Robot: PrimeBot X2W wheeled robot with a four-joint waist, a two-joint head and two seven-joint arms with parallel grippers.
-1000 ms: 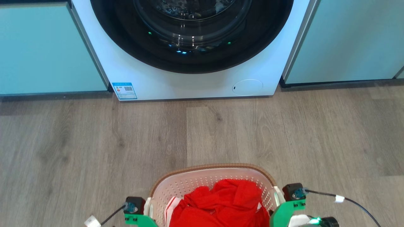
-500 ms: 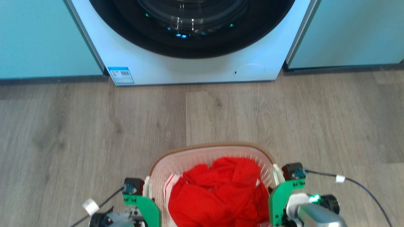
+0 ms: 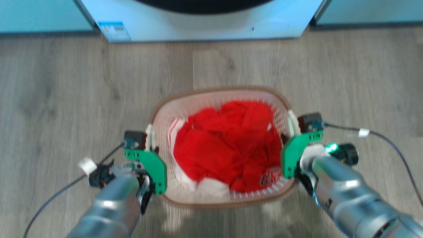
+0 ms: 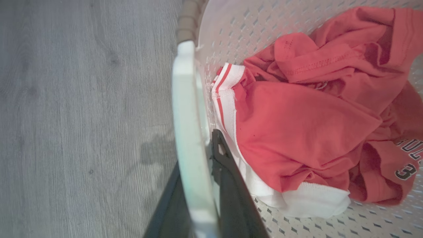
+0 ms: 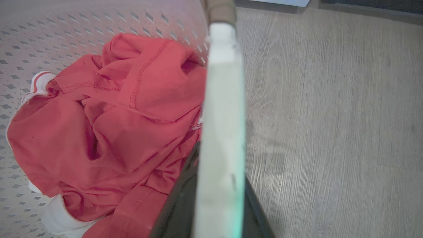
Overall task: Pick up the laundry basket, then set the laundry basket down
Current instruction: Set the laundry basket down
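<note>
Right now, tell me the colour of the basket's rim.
The basket rim is brown, with a woven look; clearest in the head view.

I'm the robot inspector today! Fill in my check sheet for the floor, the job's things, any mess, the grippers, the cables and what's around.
Surface: grey wood-look floor, with a shadow under the basket.
Job's things: laundry basket, white with a brown rim, holding red and white clothes.
Clutter: nothing seen.
Grippers: left gripper and right gripper are each shut on a white side handle.
Cables: left cable and right cable, each dark with a white tag, lead away from the basket.
Surroundings: white washing machine ahead, with teal cabinets on both sides.
</note>
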